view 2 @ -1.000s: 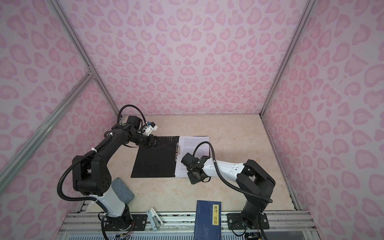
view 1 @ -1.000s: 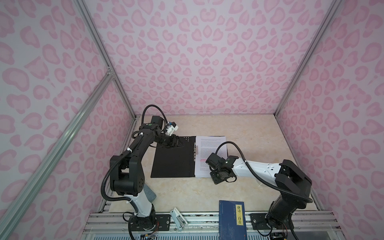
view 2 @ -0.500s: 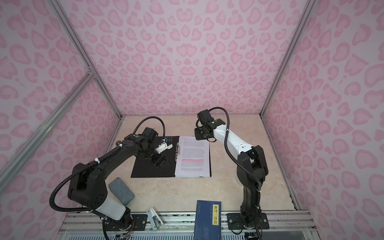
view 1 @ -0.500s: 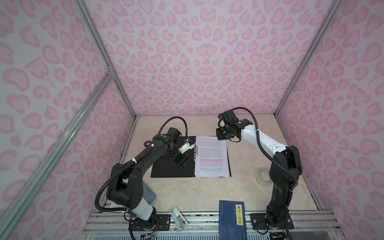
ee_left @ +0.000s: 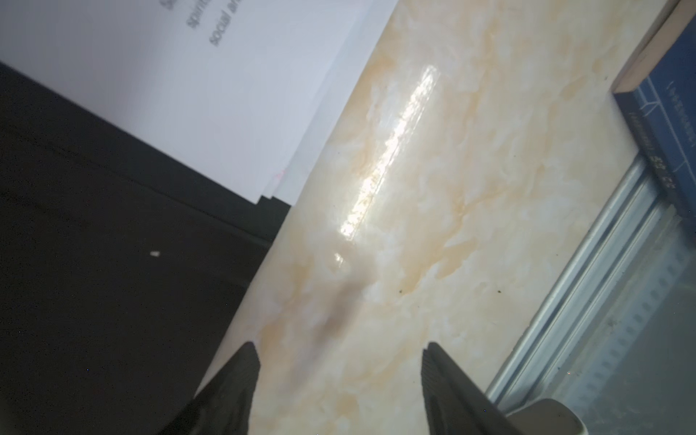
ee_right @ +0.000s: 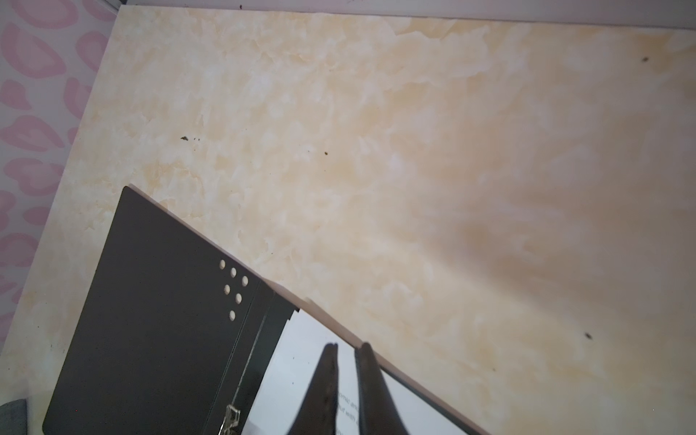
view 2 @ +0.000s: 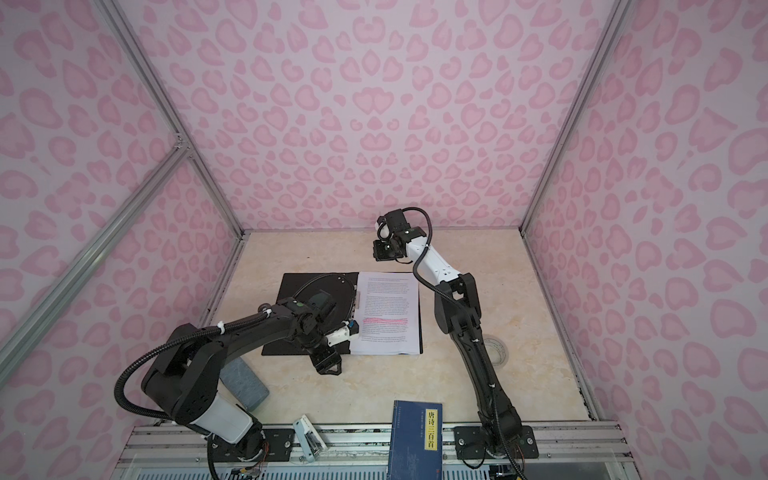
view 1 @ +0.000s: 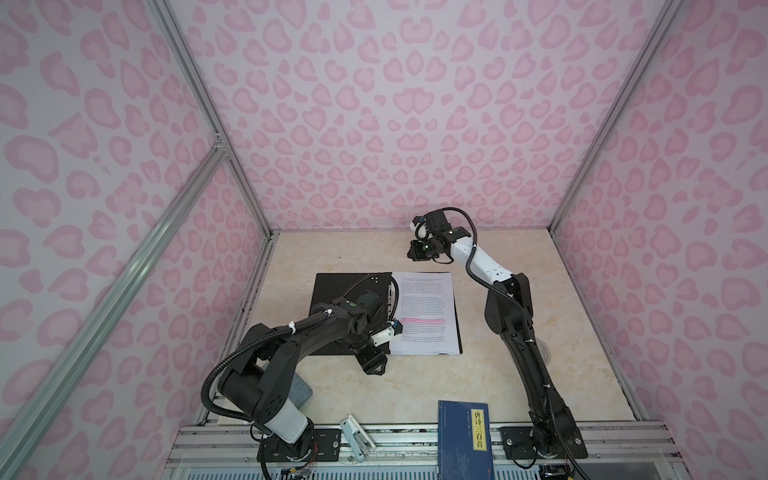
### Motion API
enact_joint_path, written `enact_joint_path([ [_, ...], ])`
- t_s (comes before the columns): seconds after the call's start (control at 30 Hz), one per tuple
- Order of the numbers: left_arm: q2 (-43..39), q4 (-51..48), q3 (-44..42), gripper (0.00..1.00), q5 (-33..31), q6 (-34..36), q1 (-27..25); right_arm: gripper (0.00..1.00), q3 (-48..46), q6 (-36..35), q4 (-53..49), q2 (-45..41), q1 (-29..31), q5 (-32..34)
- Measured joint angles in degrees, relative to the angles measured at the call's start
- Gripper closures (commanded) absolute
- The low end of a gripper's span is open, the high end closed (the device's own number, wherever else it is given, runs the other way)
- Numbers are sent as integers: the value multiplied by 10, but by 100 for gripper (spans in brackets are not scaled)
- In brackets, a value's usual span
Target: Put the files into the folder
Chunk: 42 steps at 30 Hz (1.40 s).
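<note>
The left gripper [view 1: 372, 365] has slid off the folder [view 1: 328, 286] to its near edge. In both top views the files [view 1: 424, 316] lie on the folder's right leaf; the left arm [view 1: 291, 336] hides part of the left leaf; a blue book [view 1: 463, 436] sits nearer. Left wrist: jaws wide, empty. Right wrist: right gripper [ee_right: 346, 348] nearly closed, empty, over the bare table beyond the folder's far edge.
</note>
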Motion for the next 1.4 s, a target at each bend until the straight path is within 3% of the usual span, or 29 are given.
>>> enact_joint_path([
  [0.33, 33, 63, -2, 29, -13, -53, -28, 85, 38, 15, -14, 61, 6, -38],
  [1.03, 52, 97, 4, 32, -8, -76, -33, 82, 50, -31, -69, 67, 15, -46],
  [1.4, 42, 104, -2, 32, -27, -76, -42, 81, 79, 40, 30, 85, -9, -38],
])
